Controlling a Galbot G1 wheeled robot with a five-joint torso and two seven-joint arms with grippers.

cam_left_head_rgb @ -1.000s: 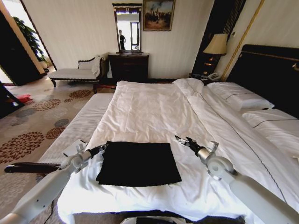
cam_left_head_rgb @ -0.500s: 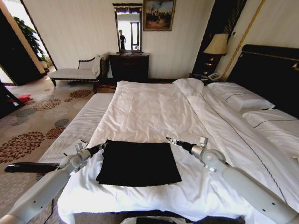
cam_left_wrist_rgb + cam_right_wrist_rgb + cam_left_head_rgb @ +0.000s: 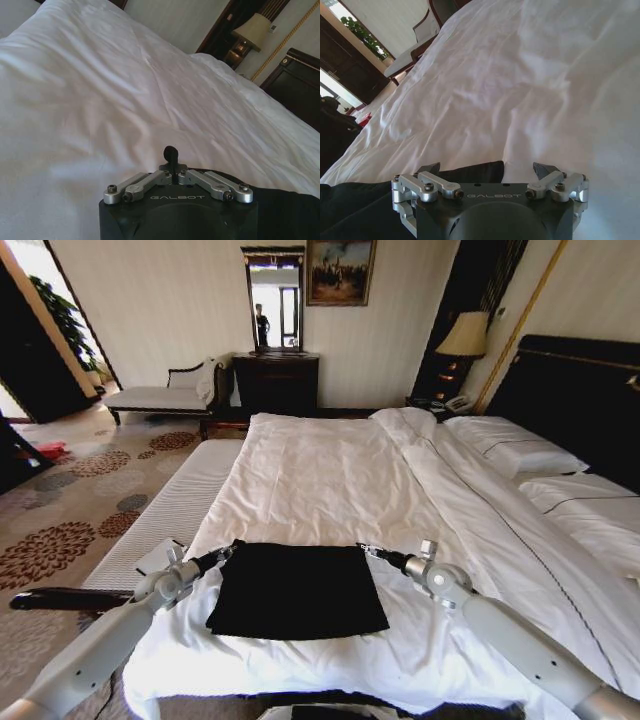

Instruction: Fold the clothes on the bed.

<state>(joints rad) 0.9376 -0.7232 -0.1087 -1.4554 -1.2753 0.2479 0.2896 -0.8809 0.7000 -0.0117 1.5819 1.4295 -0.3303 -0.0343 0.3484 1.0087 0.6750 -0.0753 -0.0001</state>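
The clothes (image 3: 296,590) lie as a flat black rectangle on the near part of the bed's (image 3: 330,470) white duvet. My left gripper (image 3: 233,548) is at the rectangle's far left corner. In the left wrist view its fingertips (image 3: 171,152) meet in one black tip, shut on that corner, with black fabric (image 3: 287,215) beside the wrist. My right gripper (image 3: 368,551) is at the far right corner. In the right wrist view this gripper (image 3: 487,169) stands open, and the black corner of the clothes (image 3: 470,172) lies between its two fingers.
White pillows (image 3: 515,452) and a dark headboard (image 3: 585,390) are at the right. A pale striped bench (image 3: 175,505) runs along the bed's left side above patterned carpet. A chaise (image 3: 160,395), dark dresser (image 3: 275,380) and lamp (image 3: 463,335) stand by the far wall.
My right gripper has moved down and slightly left to the far right corner of the clothes. The left gripper has shifted a little to the right with the far left corner.
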